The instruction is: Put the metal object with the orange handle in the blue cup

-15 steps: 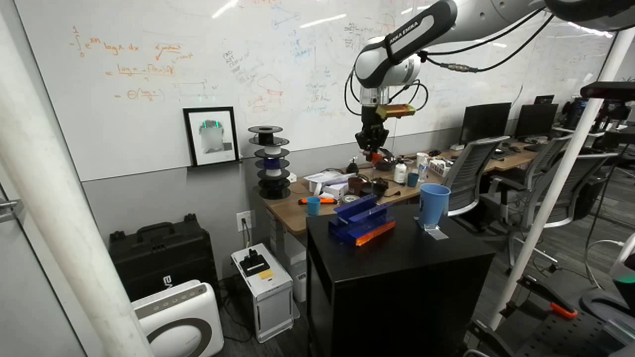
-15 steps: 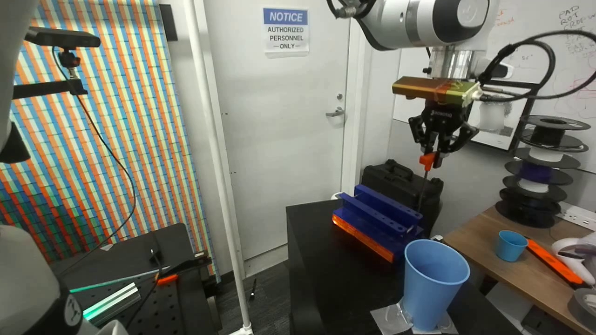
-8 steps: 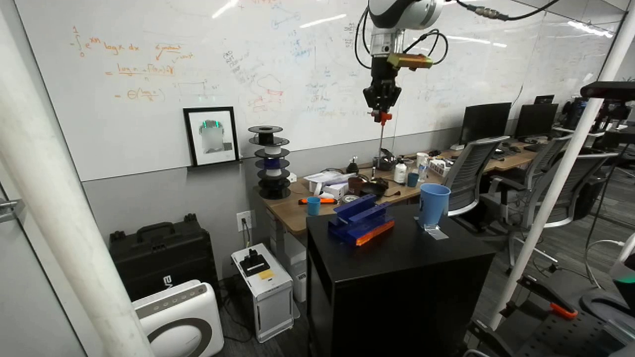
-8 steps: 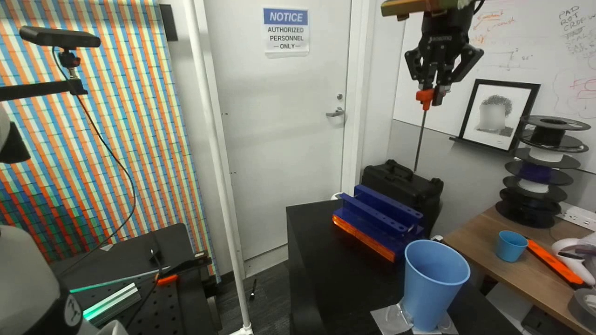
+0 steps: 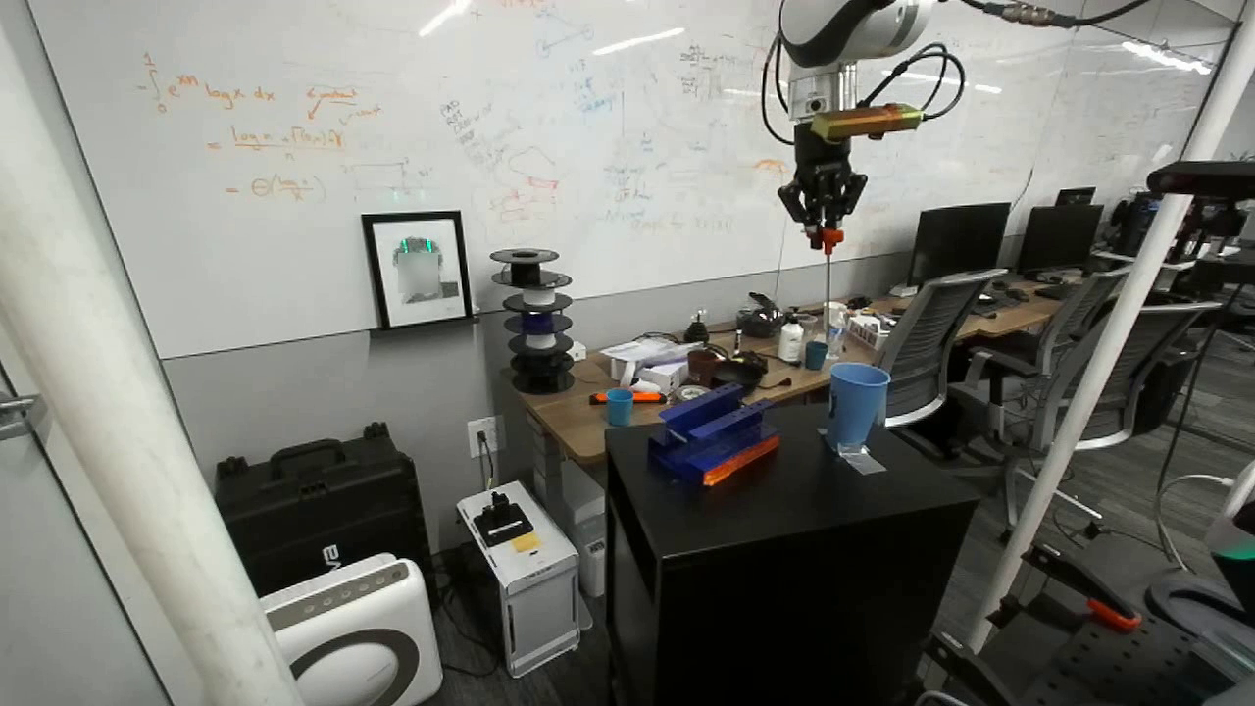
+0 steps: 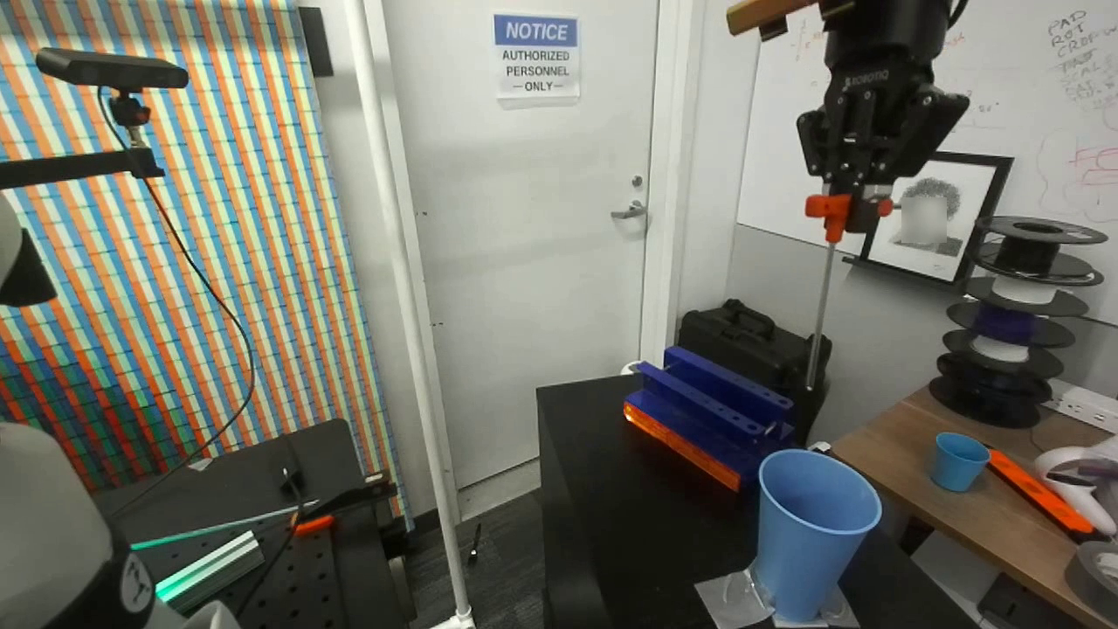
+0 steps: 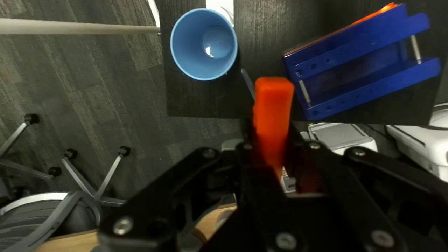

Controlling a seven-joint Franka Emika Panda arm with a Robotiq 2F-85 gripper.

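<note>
Orange-handled metal object (image 6: 824,293) hung in the air from the gripper (image 6: 851,206), and the jaws were closed down as far as the handle (image 7: 274,101) allowed, pinching it between the fingertips (image 6: 865,216), with part of the orange sticking out past them. Its long axis ran down from the jaws: in an exterior view the thin shaft (image 5: 828,294) stood close to upright, its free end lowest. The blue cup (image 6: 808,559) stood on the black cabinet (image 6: 638,524). What the coming move turned on was where the shaft tip (image 7: 243,72) lay from the cup's mouth. In the wrist view it sat just outside the rim, on the side toward the dark-blue box (image 7: 350,45), beside the mouth rather than over it. In both exterior views the tip showed higher than the rim, apart from it; its true height could not be told. The carry looked nearly finished, and the next step seemed to ask for a small sideways shift toward the cup, then a descent along the shaft's line. Lowering first, I judged, risked setting the tip down beside the cup, or catching it on the lip
</note>
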